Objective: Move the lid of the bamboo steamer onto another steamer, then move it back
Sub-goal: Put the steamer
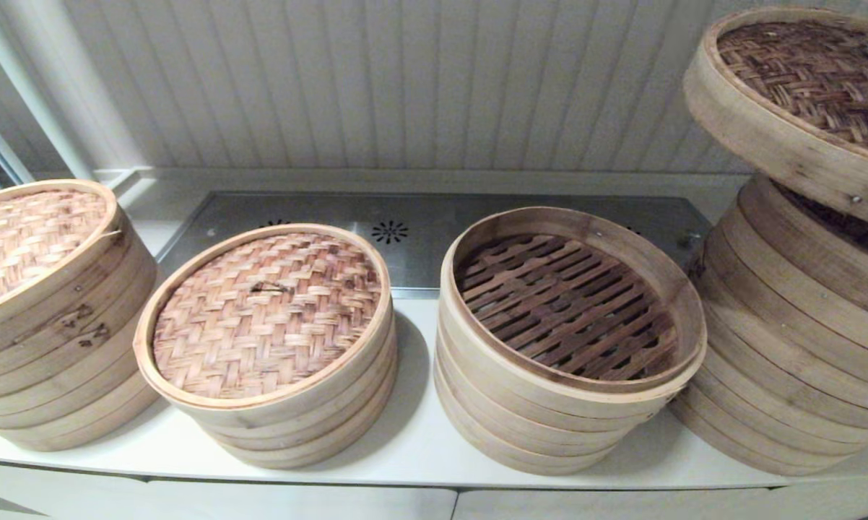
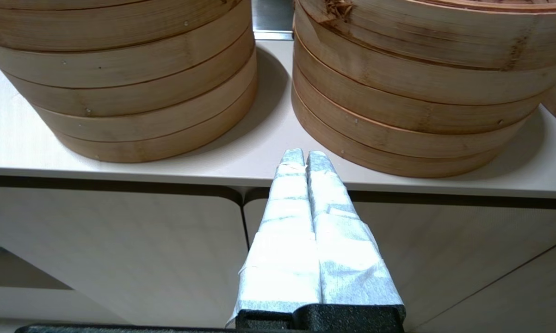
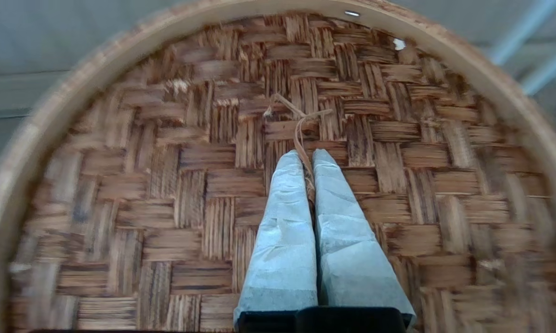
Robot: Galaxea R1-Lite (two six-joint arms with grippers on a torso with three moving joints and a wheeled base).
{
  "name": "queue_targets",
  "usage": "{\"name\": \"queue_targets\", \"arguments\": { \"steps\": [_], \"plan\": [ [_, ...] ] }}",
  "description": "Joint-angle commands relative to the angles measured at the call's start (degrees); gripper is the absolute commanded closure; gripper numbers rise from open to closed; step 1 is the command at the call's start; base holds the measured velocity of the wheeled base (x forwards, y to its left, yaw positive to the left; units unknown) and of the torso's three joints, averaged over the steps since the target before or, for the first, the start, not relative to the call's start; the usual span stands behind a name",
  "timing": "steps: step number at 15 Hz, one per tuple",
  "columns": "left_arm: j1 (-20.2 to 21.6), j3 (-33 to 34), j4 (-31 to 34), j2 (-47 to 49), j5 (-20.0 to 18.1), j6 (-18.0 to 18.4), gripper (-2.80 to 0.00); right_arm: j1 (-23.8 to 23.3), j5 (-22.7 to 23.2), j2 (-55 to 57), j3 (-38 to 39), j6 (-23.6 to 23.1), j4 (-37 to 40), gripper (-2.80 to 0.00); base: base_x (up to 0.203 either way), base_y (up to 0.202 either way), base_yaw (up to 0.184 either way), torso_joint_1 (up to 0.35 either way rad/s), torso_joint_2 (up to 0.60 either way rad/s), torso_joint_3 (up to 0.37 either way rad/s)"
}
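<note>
A dark woven bamboo lid hangs tilted in the air at the far right, above the tall right-hand steamer stack, whose top is uncovered. In the right wrist view my right gripper is shut on the lid's thin cord handle at the centre of the weave. An open steamer with a slatted floor stands left of that stack. My left gripper is shut and empty, parked low in front of the counter edge.
Two lighter steamers with woven lids stand on the white counter, one at centre left and one at the far left. A metal vent panel lies behind them against the panelled wall. Cabinet doors sit below the counter.
</note>
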Motion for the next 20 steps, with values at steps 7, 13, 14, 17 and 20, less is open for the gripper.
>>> {"name": "queue_targets", "arguments": {
  "steps": [7, 13, 14, 17, 20],
  "plan": [
    [0.1, 0.7, -0.1, 0.0, 0.0, 0.0, 0.00, -13.3, 8.3, 1.3, 2.1, 0.4, 0.2, 0.00, 0.000, 0.000, 0.000, 0.000, 0.00, 0.000],
    [0.1, 0.7, -0.1, 0.0, 0.0, 0.0, 0.00, -23.9, 19.2, 1.3, 4.9, 0.5, 2.2, 0.00, 0.000, 0.000, 0.000, 0.000, 0.00, 0.000],
    [0.1, 0.7, -0.1, 0.0, 0.0, 0.0, 0.00, -24.8, 20.1, 1.1, 6.1, 0.5, 2.1, 0.00, 0.000, 0.000, 0.000, 0.000, 0.00, 0.000],
    [0.0, 0.7, -0.1, 0.0, 0.0, 0.0, 0.00, -25.5, 23.1, 0.8, 9.4, 0.9, 2.1, 0.00, 0.000, 0.000, 0.000, 0.000, 0.00, 0.000],
    [0.1, 0.7, -0.1, 0.0, 0.0, 0.0, 0.00, -25.2, 23.6, 1.2, 10.7, 1.6, 1.6, 0.00, 0.000, 0.000, 0.000, 0.000, 0.00, 0.000]
  ]
}}
